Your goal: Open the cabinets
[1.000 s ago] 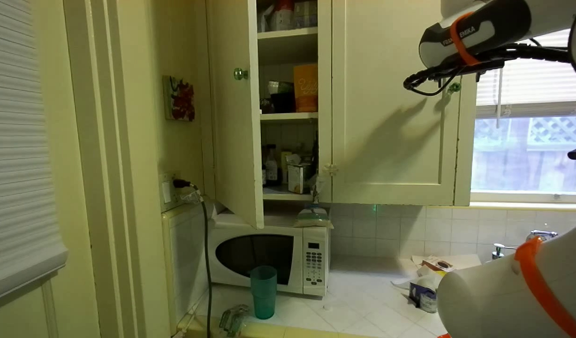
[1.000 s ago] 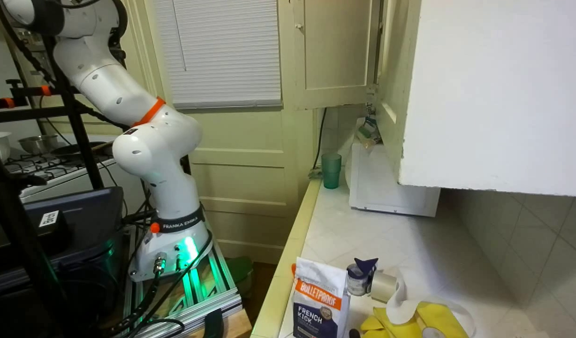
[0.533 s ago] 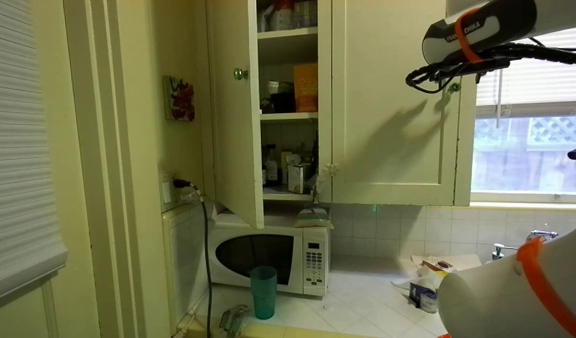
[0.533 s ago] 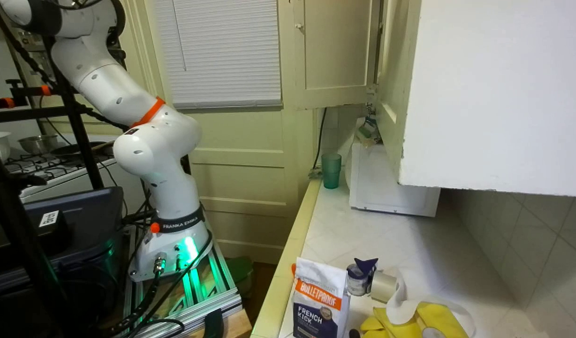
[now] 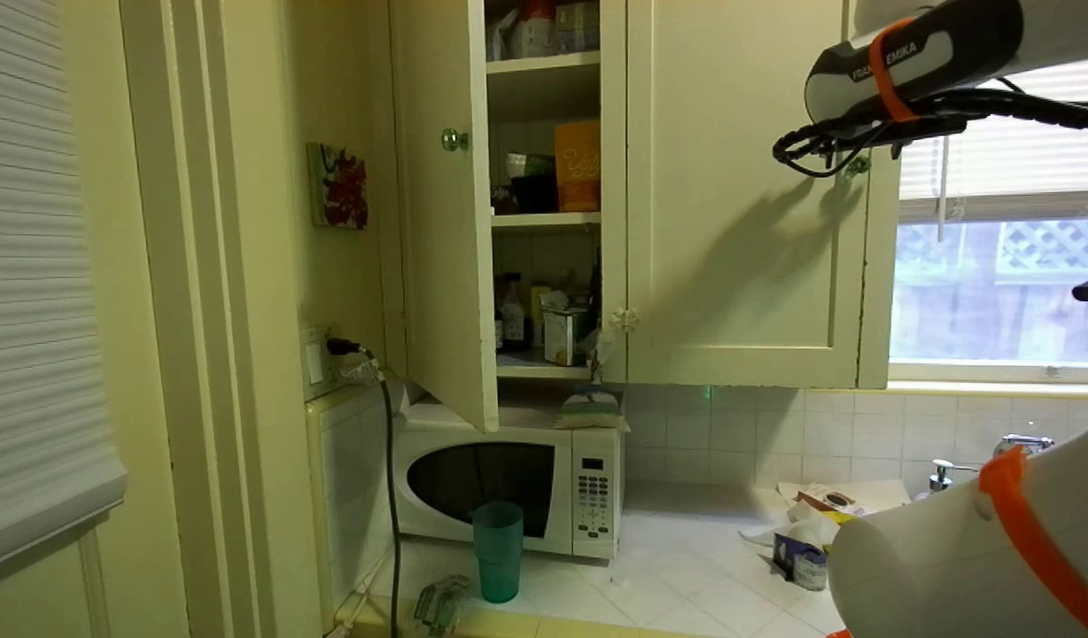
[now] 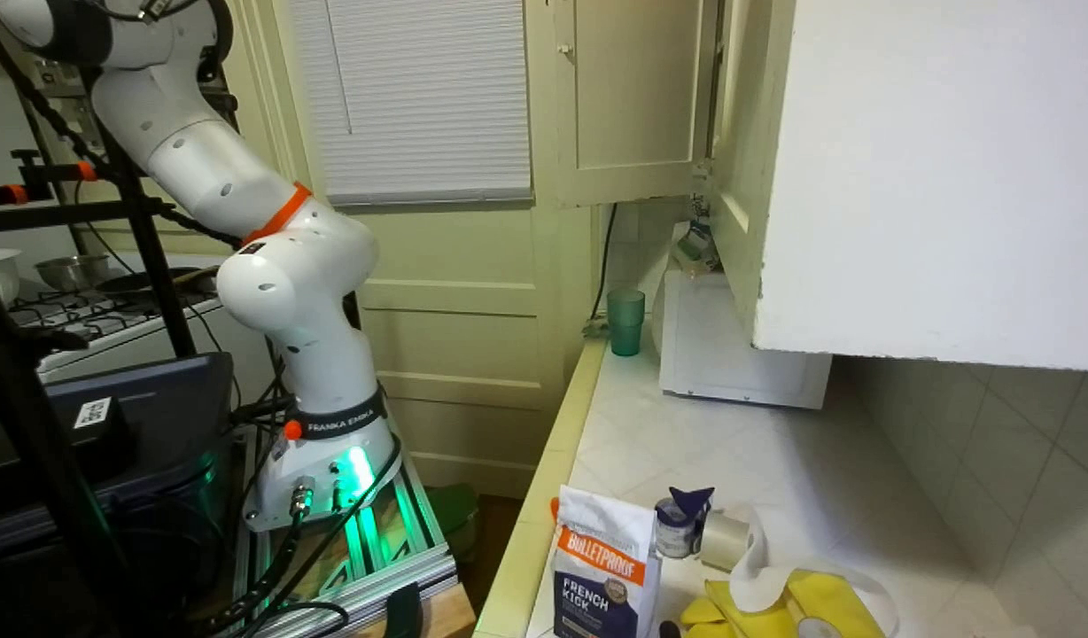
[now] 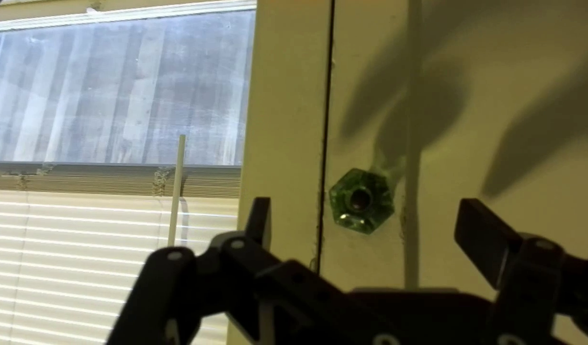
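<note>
The cream-white cabinets show in both exterior views. The left cabinet door (image 5: 442, 266) stands open, with shelves of jars and packages inside; it also shows open in an exterior view (image 6: 634, 97). The right cabinet door (image 5: 730, 230) is shut. Its green glass knob (image 5: 857, 166) is partly behind the arm's cables. In the wrist view, which looks upside down, this knob (image 7: 361, 200) lies between the spread fingers of my gripper (image 7: 364, 218). The gripper is open and empty, and the fingers do not touch the knob. The gripper itself is not seen in one of the exterior views.
A white microwave (image 5: 482, 478) stands under the open door, with a bag (image 5: 593, 409) on top. A green cup (image 5: 498, 554) stands in front. A coffee bag (image 6: 602, 567) and yellow cloth (image 6: 796, 607) lie on the counter. A window (image 5: 1000, 292) is beside the cabinet.
In an exterior view the arm's forward link has moved slightly right, and its shadow on the right door has shifted. The cabinet doors have not moved.
</note>
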Controlling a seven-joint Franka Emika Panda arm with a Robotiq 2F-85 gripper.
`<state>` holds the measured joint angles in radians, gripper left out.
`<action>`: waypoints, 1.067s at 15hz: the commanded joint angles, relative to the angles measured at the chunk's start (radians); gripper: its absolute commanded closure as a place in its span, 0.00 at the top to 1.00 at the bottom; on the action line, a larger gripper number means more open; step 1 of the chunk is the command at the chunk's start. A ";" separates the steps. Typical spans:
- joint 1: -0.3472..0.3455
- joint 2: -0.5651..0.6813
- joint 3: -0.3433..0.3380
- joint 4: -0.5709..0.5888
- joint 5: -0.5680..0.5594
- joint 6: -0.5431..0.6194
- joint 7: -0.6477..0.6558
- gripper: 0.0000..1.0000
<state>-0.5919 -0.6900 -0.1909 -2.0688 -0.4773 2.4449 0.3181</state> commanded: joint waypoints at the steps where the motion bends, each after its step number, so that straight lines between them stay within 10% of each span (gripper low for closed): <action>1: 0.021 0.006 -0.019 -0.002 0.039 0.036 -0.041 0.66; 7: 0.010 0.015 -0.010 0.002 0.035 0.007 -0.048 0.19; 16: 0.031 -0.055 0.052 -0.020 0.029 -0.133 -0.104 0.25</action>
<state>-0.5842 -0.6968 -0.1824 -2.0616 -0.4675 2.4003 0.2332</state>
